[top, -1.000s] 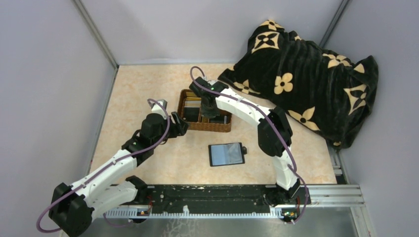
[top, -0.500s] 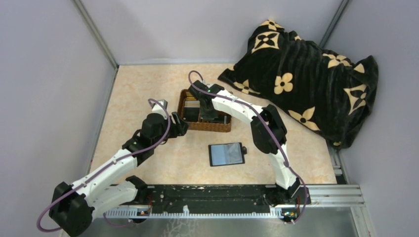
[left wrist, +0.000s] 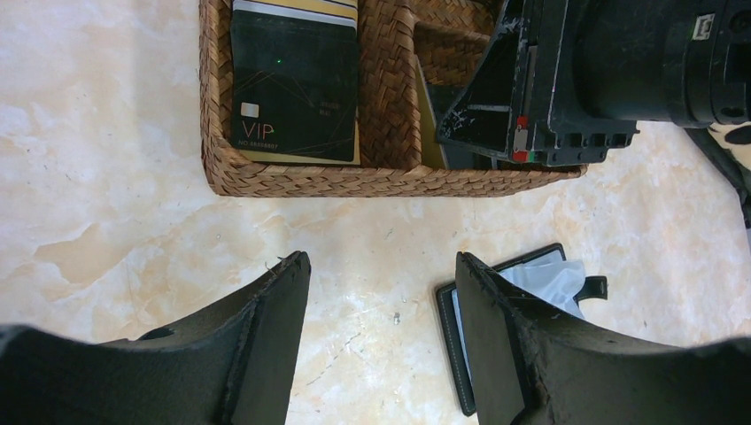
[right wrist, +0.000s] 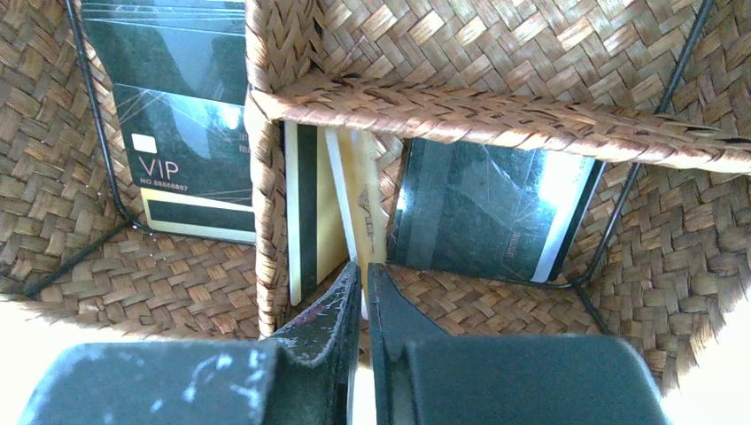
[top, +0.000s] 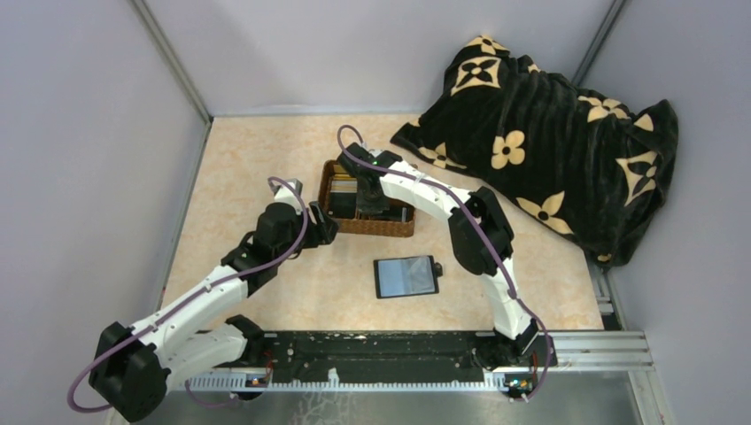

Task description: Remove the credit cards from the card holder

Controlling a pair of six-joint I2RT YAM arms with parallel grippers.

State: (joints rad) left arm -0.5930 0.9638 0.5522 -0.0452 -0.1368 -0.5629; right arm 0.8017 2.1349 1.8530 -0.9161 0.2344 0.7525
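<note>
Right arm arched over brown wicker divided tray, right claw pointing down, pinching upright thin gold card. Left claw spread above beige worktop. Black card reads "VIP". Open black card holder at tray's 5 o'clock.

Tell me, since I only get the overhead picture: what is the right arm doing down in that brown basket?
Observer: Its wrist camera shows the right hand with its fingers close on either side of a gold card. The card is standing on edge inside the wicker tray.
Operator: Are there other cards in there?
Observer: Yes. A dark card printed VIP lies flat in the neighbouring compartment.
Operator: And the left arm?
Observer: The left hand hangs open and empty over the tabletop, just in front of the tray.
</note>
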